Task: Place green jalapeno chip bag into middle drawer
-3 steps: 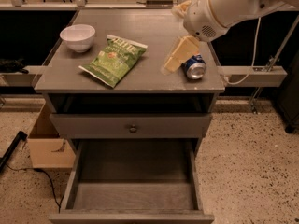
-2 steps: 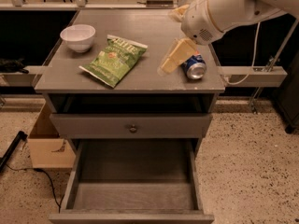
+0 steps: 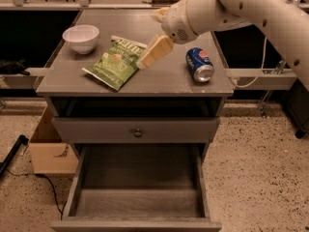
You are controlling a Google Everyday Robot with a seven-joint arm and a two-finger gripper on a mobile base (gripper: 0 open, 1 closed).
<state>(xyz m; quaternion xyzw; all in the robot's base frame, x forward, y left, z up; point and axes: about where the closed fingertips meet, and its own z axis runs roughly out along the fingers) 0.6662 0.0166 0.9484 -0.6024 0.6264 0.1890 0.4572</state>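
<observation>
The green jalapeno chip bag [image 3: 115,63] lies flat on the grey cabinet top [image 3: 159,79], left of centre and angled, with its white top band toward the back. My gripper [image 3: 144,62] hangs from the white arm coming in from the upper right. Its cream tip points down-left and sits at the bag's right edge, well above the cabinet top. The middle drawer [image 3: 139,190] is pulled out at the bottom of the cabinet, and no object shows on its wood-grain floor.
A white bowl [image 3: 80,36] stands at the back left of the top. A blue soda can [image 3: 199,65] lies on its side at the right. A closed drawer front with a round knob [image 3: 138,132] is above the open drawer. A cardboard box [image 3: 50,149] sits on the floor to the left.
The arm has swung left, carrying the gripper from beside the blue can to the right edge of the chip bag. The bag, the can and the bowl have not moved.
</observation>
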